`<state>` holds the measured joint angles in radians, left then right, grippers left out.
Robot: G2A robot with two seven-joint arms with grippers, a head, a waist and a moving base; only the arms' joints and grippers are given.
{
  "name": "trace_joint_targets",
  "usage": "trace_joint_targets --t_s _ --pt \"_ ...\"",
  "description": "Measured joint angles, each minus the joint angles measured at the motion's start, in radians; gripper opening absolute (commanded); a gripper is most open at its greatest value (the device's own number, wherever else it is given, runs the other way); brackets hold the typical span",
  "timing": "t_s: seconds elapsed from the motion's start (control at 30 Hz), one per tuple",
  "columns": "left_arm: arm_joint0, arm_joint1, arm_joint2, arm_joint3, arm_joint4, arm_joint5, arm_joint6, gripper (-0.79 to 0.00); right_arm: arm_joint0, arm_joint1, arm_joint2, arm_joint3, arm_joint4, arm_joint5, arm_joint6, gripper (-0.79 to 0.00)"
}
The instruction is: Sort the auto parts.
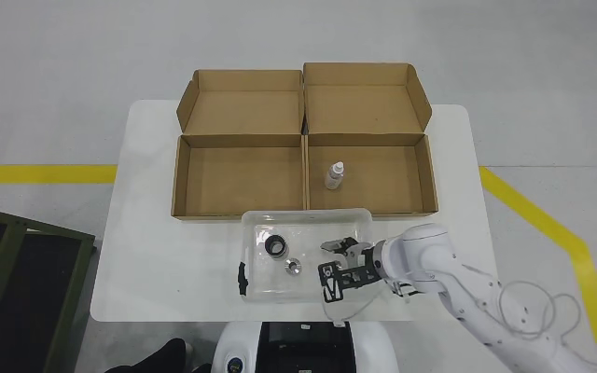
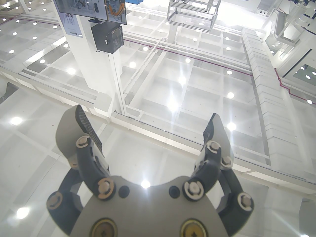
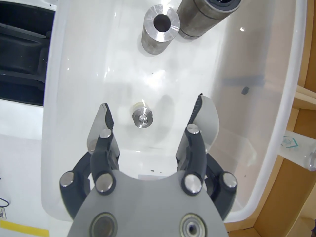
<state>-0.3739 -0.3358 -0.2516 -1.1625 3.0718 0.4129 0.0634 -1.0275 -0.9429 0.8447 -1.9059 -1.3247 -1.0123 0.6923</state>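
My right fingers [image 3: 209,114] are spread wide and hold nothing. They hang well above the bin [image 3: 293,50] floor, one to each side of a small metal plug [image 3: 142,120] that stands on the bin floor below them, clear of both pads. Past the fingertips, farther along the bin, a silver sleeve [image 3: 160,33] with a round bore stands on end. Just beside it, looking close enough to touch, is a larger dark bearing [image 3: 209,6], upright, its open end showing rows of small balls. From above I see the bearing [image 1: 275,245] and sleeve [image 1: 293,267] in the half of the bin [image 1: 308,214] away from my right arm, while the right fingers [image 1: 328,270] sit over the other half.

Behind the bin, two open boxes stand side by side with their lids folded back. The left box [image 1: 185,186] has a bare floor. The right box [image 1: 427,186] holds a small white bottle [image 1: 334,174] standing near the wall the boxes share. Everything rests on a white table [image 1: 149,261].

My left fingers [image 2: 66,134] are also wide open with nothing between them, and they point up at the ceiling.
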Motion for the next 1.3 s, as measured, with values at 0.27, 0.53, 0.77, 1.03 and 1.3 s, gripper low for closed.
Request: trace_joint_targets --t_s 0.27,0.53,0.77,1.03,1.3 --pt "0.0 0.0 0.0 0.0 0.0 0.0 0.0 0.0 0.074 0.015 -0.077 0.021 0.057 0.0 0.058 -0.382" --pt "0.0 0.0 0.0 0.0 0.0 0.0 0.0 0.0 0.123 0.026 -0.135 0.043 0.1 0.0 0.095 -0.425" --pt "0.0 0.0 0.0 0.0 0.0 0.0 0.0 0.0 0.162 0.029 -0.178 0.062 0.115 0.0 0.104 -0.523" --pt "0.0 0.0 0.0 0.0 0.0 0.0 0.0 0.0 0.194 0.027 -0.209 0.092 0.119 0.0 0.089 -0.785" --pt "0.0 0.0 0.0 0.0 0.0 0.0 0.0 0.0 0.201 0.029 -0.185 0.063 0.159 0.016 0.059 -0.785"
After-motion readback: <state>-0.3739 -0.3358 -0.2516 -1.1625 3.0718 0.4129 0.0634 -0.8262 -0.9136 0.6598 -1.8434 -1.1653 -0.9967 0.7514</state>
